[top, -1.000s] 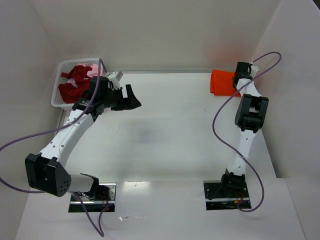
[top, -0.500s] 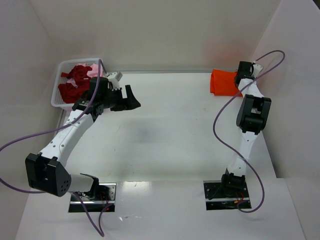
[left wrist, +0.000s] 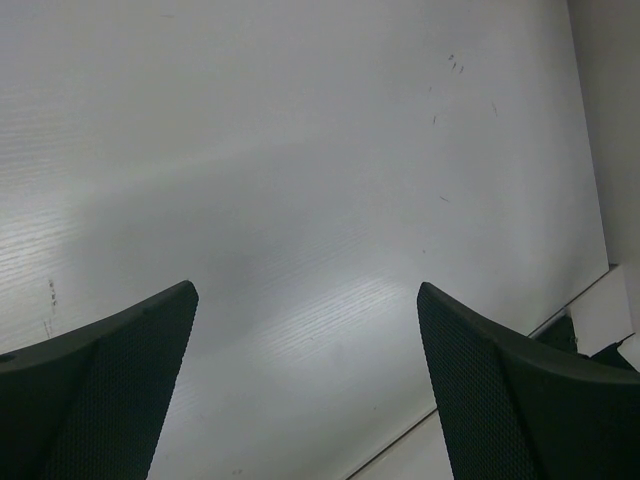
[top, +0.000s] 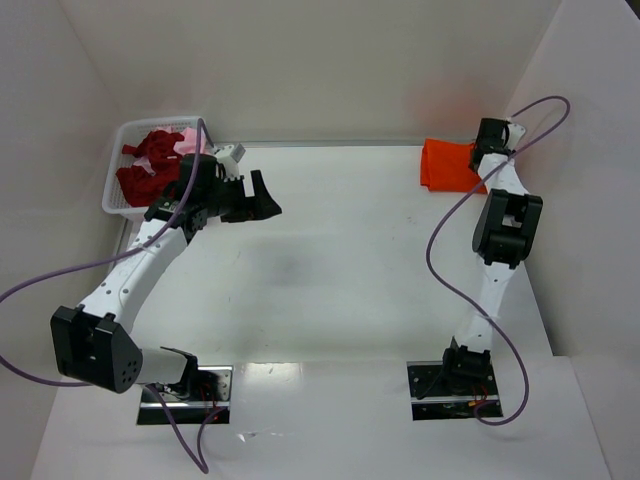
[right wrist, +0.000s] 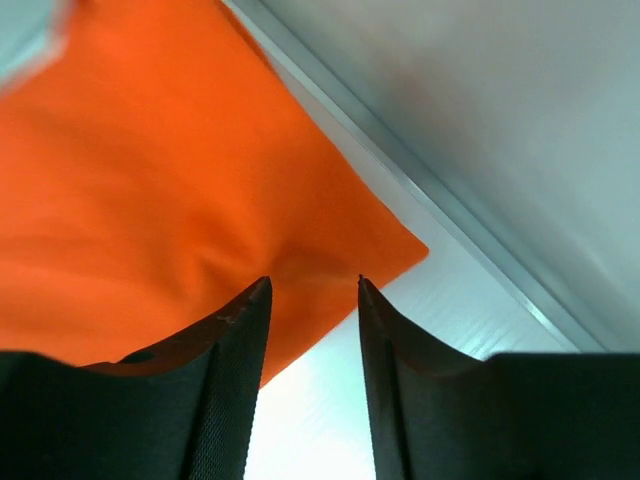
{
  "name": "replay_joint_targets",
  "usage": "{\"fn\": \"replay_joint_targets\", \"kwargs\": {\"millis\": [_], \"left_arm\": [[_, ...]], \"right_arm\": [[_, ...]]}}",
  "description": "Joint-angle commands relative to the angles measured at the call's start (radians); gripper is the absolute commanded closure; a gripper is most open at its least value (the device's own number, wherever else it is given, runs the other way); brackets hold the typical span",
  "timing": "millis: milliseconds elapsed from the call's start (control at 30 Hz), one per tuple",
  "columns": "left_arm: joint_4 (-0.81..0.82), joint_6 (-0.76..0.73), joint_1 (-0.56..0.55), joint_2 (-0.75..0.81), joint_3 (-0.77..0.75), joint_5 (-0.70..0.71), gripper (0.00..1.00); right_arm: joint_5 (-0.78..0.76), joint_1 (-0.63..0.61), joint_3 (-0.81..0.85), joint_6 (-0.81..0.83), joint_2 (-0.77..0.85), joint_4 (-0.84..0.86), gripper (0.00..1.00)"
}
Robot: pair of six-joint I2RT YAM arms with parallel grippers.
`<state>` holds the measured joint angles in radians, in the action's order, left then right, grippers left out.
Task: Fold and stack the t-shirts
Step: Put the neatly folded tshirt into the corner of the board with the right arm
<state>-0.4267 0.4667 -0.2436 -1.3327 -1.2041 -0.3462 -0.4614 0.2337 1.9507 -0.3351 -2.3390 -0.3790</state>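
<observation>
The orange shirt (top: 445,165) lies at 1 o'clock on the table (top: 330,260). The right gripper (right wrist: 313,282), half open at its corner, grips nothing; a lifting finger may snag and unfold it. The left gripper (left wrist: 305,288) is wide open, empty.

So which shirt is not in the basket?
The orange shirt. It lies flat on the table by the right gripper; the red shirt and pink shirt are in the basket.

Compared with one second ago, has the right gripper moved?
Yes. The right gripper has shifted slightly toward the far wall, judged against the orange t-shirt, which has stayed put.
</observation>
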Motion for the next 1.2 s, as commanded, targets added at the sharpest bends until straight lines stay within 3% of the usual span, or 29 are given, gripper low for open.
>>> {"fn": "replay_joint_targets", "kwargs": {"millis": [0, 167, 333, 633, 967, 1100, 1167], "left_arm": [[0.017, -0.017, 0.006, -0.006, -0.012, -0.031, 0.02], [0.017, -0.008, 0.015, -0.016, -0.022, -0.031, 0.02], [0.017, -0.008, 0.015, -0.025, -0.012, -0.022, 0.02], [0.026, -0.008, 0.015, -0.043, 0.008, 0.007, 0.02], [0.017, -0.008, 0.024, -0.052, 0.008, 0.007, 0.02], [0.017, -0.008, 0.024, -0.052, -0.003, -0.002, 0.01], [0.017, -0.008, 0.024, -0.042, -0.023, -0.002, 0.01]], "right_arm": [[0.104, 0.006, 0.051, 0.051, 0.154, 0.100, 0.52], [0.211, 0.006, 0.074, 0.097, 0.121, 0.230, 0.52], [0.199, -0.004, 0.350, 0.094, -0.092, 0.109, 0.69], [0.188, -0.004, 0.706, 0.051, -0.414, -0.059, 0.72], [0.221, -0.004, 0.769, 0.062, -0.474, -0.081, 0.58], [0.230, -0.031, 0.722, 0.062, -0.346, -0.092, 0.58], [0.242, -0.040, 0.689, 0.062, -0.272, -0.092, 0.50]]}}
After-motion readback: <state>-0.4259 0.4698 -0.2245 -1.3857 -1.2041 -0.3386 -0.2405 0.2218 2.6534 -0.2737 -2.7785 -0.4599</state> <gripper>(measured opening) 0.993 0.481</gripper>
